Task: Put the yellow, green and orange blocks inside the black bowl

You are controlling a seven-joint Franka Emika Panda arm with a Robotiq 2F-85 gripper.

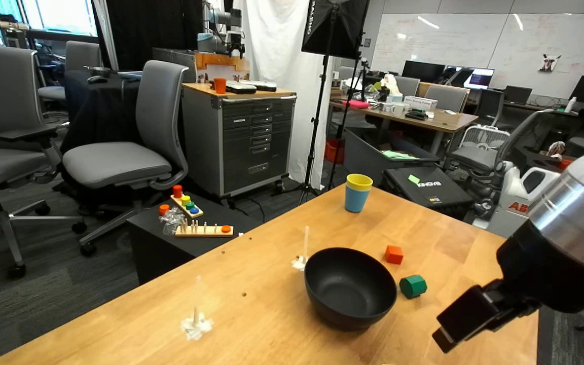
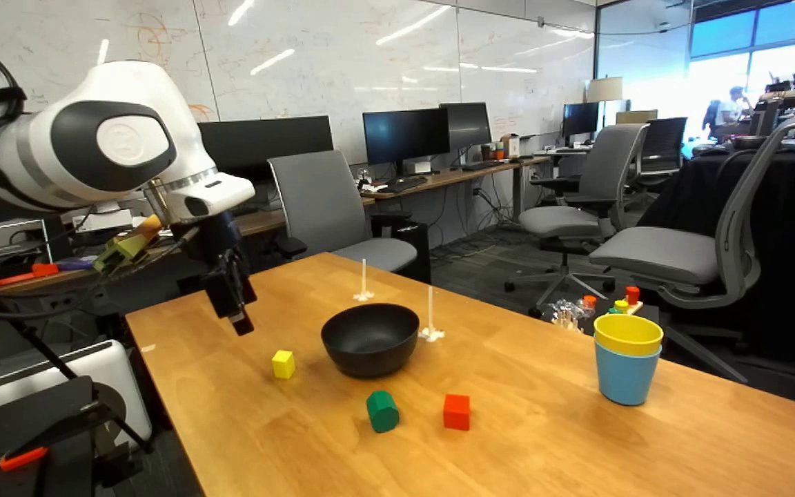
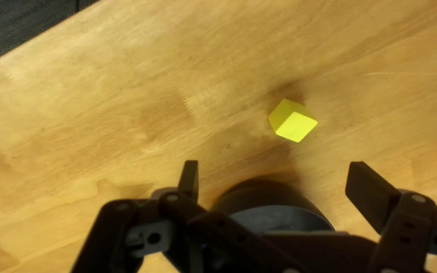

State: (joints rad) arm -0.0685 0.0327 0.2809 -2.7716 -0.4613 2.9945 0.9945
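The black bowl (image 1: 350, 289) (image 2: 370, 342) stands upright on the wooden table, and nothing shows inside it. A green block (image 1: 413, 286) (image 2: 382, 411) lies close beside the bowl, with the orange block (image 1: 394, 254) (image 2: 457, 412) a little farther along. The yellow block (image 2: 283, 364) (image 3: 293, 123) rests on the other side of the green one. My gripper (image 2: 242, 321) (image 3: 273, 163) hangs above the table near the yellow block, jaws wide apart and holding nothing. In the wrist view the yellow block is ahead of the fingertips, and the bowl is partly hidden behind the gripper.
Two thin upright sticks (image 1: 305, 243) (image 2: 364, 276) are fixed to the table near the bowl. A yellow cup stacked in a blue cup (image 1: 357, 200) (image 2: 625, 373) stands farther off. The table edge (image 3: 40, 36) crosses a corner of the wrist view.
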